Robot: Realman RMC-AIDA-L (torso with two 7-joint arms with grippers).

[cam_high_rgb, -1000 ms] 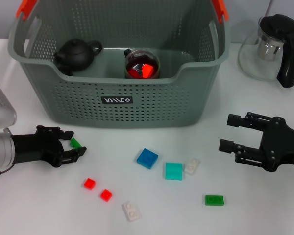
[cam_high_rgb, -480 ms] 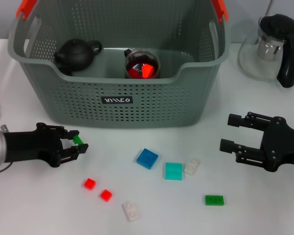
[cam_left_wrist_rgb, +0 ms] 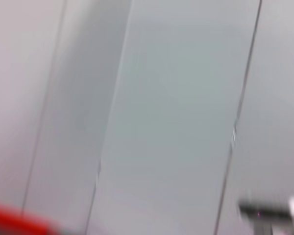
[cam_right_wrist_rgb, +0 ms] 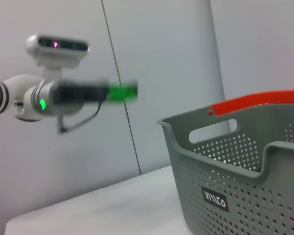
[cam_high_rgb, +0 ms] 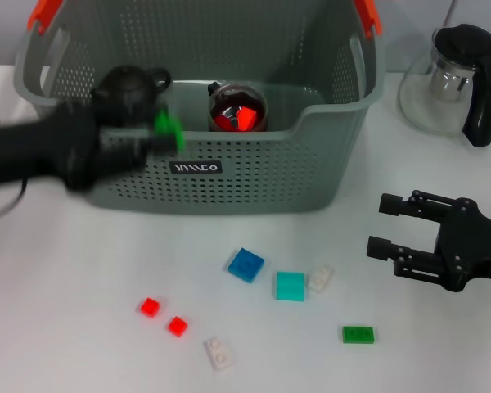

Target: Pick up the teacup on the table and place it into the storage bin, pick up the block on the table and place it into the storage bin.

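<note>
The left hand point(cam_high_rgb: 151, 139) is up off the bench point(cam_high_rgb: 82, 270), clamped on a small green block point(cam_high_rgb: 169, 129) that pokes out past its tips. It sits level with the near rim of the storage bin point(cam_high_rgb: 254, 176), the block just over that front wall (motion blur smears the whole arm, so the exact finger gap is hard to read). Just beyond the hand, inside the bin, sits a black teapot point(cam_high_rgb: 129, 88); further along to its side, a glass teacup point(cam_high_rgb: 237, 108) with red pieces inside.

The right hand point(cam_high_rgb: 397, 225) hovers low over the bench, well apart from the left one on the far side of the bin, its fingers spread wide and holding nothing. Between the two hands, loose pieces lie on the bench: a blue block point(cam_high_rgb: 245, 264), a teal block point(cam_high_rgb: 290, 286), two red blocks point(cam_high_rgb: 163, 317), and another green brick point(cam_high_rgb: 358, 334). Beyond the right hand stands a glass pitcher point(cam_high_rgb: 454, 78).

The right wrist view gives the side-on look the head camera lacks: the left hand point(cam_right_wrist_rgb: 105, 92) high in the air with the green block point(cam_right_wrist_rgb: 122, 92) at its tip, beside and above the bin's point(cam_right_wrist_rgb: 235, 161) orange-handled rim. The left wrist view shows mostly blurred wall panels.
</note>
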